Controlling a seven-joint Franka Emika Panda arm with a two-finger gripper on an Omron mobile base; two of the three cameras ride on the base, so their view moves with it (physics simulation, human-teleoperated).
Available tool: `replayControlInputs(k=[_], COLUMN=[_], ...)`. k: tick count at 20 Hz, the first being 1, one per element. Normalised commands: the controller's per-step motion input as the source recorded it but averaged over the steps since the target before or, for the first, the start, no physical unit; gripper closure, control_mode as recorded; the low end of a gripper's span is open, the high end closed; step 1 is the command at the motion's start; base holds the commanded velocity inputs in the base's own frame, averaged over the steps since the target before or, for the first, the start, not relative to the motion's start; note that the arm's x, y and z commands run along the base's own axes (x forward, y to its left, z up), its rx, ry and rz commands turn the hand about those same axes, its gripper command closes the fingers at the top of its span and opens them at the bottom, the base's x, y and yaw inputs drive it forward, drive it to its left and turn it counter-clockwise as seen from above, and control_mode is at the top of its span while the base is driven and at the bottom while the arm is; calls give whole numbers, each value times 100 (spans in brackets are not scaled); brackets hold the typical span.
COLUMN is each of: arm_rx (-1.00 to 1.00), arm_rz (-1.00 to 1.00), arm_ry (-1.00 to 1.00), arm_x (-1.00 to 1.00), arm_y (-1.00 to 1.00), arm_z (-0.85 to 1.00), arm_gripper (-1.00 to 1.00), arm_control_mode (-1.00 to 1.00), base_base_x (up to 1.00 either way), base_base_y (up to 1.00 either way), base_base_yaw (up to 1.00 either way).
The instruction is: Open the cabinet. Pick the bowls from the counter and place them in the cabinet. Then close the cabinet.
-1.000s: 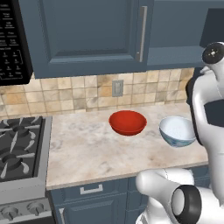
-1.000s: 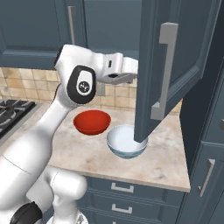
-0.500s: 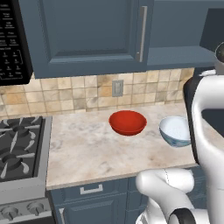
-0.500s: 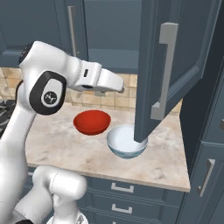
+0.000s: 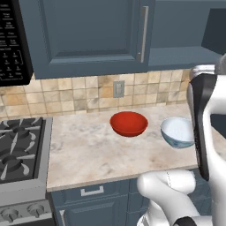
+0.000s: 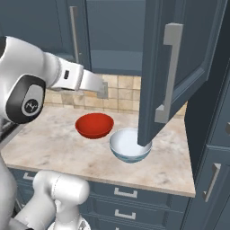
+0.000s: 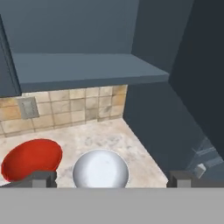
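The jaws (image 7: 109, 178) stand spread wide and empty, their two dark tips low at either side of the hand view, looking down past the open cabinet toward the worktop.

The worktop (image 5: 88, 154) is a beige marbled slab with a pale edge, backed by a tan tiled wall (image 5: 84, 92) that carries a grey wall outlet (image 5: 118, 88). A black gas stove (image 5: 20, 148) sits at its left end, with a dark microwave (image 5: 11, 42) hung above it. Blue base drawers (image 6: 134, 195) run beneath.

The cabinet (image 6: 112, 31) hangs above the worktop (its left door shut, with a long silver bar handle). Its right door (image 6: 179, 63) is swung out toward the camera in the right base view, and a bare inner shelf (image 7: 87, 70) shows in the hand view.

The red bowl (image 5: 128, 123) and the white bowl (image 5: 178, 132) sit side by side on the worktop, near each other but apart. In the hand view both lie below and ahead of the jaws: the white bowl (image 7: 100, 168) between the two tips, the red bowl (image 7: 30, 159) off beside the left tip. Neither is touched.
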Motion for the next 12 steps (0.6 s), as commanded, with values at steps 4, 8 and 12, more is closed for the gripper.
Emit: replayControlInputs(k=[4,8,12], arm_rx=[5,0,0], arm_rz=[8,6,4], arm_ry=[-5,0,0], arm_x=[1,10,23], arm_y=[65,52,41], arm_z=[37,34,27], arm_gripper=[-100,-100,-100], arm_control_mode=[-100,-100,-100], base_base_x=[0,0,0], base_base_y=[0,0,0], base_base_yaw=[0,0,0])
